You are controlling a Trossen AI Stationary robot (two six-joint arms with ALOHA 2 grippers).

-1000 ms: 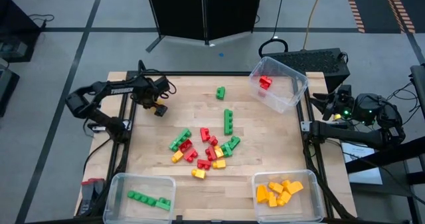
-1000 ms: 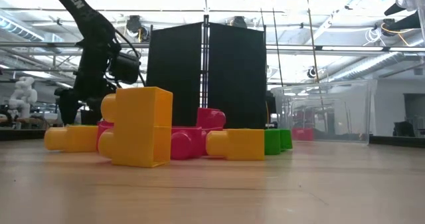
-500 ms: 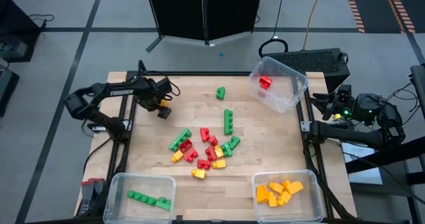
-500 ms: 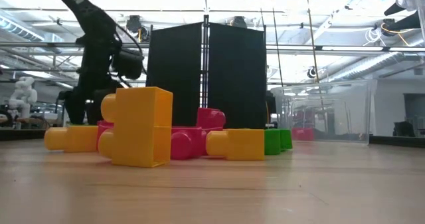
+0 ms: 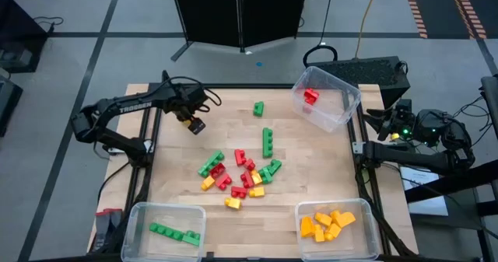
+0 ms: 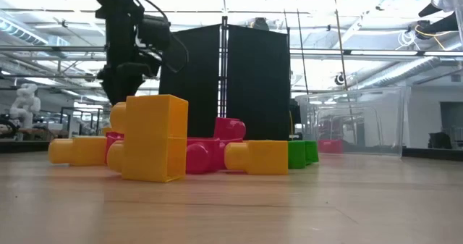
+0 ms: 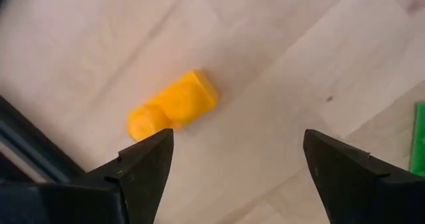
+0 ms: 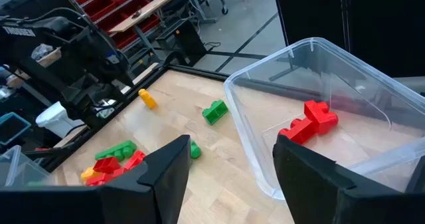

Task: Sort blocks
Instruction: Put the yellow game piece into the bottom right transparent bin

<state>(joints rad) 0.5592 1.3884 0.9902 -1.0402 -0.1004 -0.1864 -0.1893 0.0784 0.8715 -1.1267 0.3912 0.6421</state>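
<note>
**Left gripper open above a lone yellow block at the table's far left**

At the near edge of the table (image 5: 175, 192) stand two clear bins. The near-left bin (image 5: 138, 215) holds green blocks (image 5: 174, 232); the near-right bin (image 5: 366, 215) holds a heap of yellow-orange blocks (image 5: 327, 224).

Beyond them, around the middle of the table, lies the unsorted pile (image 5: 238, 176) of red, green and yellow blocks, many touching one another. In the low view a large yellow block (image 6: 148, 137) fronts this pile. A long green block (image 5: 268, 141) lies just past the pile, and a small green block (image 5: 257, 108) sits alone nearer the far edge.

Toward the far-left part of the table the left gripper (image 5: 194, 125) hangs above the wood with its fingers spread wide and nothing between them. Its wrist view shows a single yellow block (image 7: 174, 105) lying on the wood below, apart from both fingers.

At the far-right corner a third bin (image 5: 346, 114) sits tilted, with red blocks (image 5: 311, 96) inside.

The right gripper (image 8: 229, 177) waits off the table's right edge, facing that bin, its fingers apart and holding nothing.
</note>
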